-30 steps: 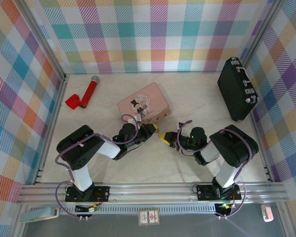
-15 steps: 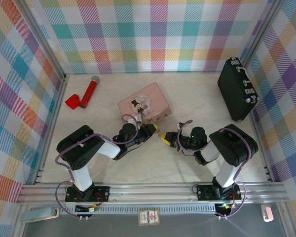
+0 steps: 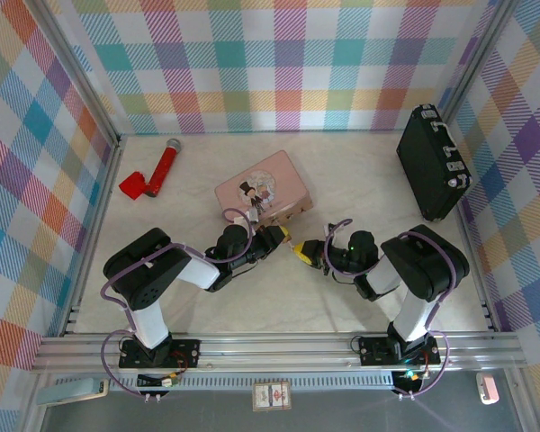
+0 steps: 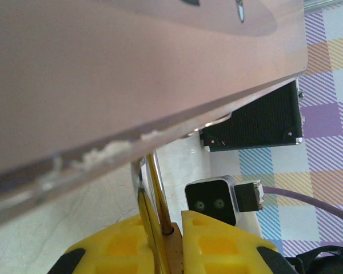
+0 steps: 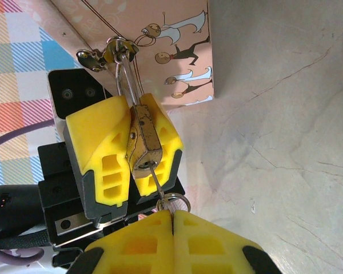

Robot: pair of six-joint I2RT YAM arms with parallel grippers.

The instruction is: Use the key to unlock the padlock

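The small brass padlock [image 5: 144, 145] hangs by its silver shackle [image 5: 124, 74] from the hasp of the pink tin [image 5: 160, 34]. My left gripper [image 5: 131, 101] is shut on the padlock's body, one yellow finger on each side. The thin key [image 5: 158, 181] has its blade in the keyhole at the padlock's bottom. My right gripper [image 5: 172, 216] is shut on the key's head, beside a small ring. In the left wrist view the padlock [image 4: 172, 251] sits between the left gripper [image 4: 171, 224] fingers, under the tin [image 4: 131, 68]. From above, both grippers [image 3: 283, 237] [image 3: 299, 253] meet tip to tip in front of the tin [image 3: 263, 187].
A red microphone [image 3: 157, 171] lies at the back left. A black case [image 3: 435, 162] stands against the right wall. Checked walls enclose the table [image 3: 360, 180] on three sides. Open table lies to the right of the tin.
The right arm has edged slightly left towards the padlock. Both grips are unchanged.
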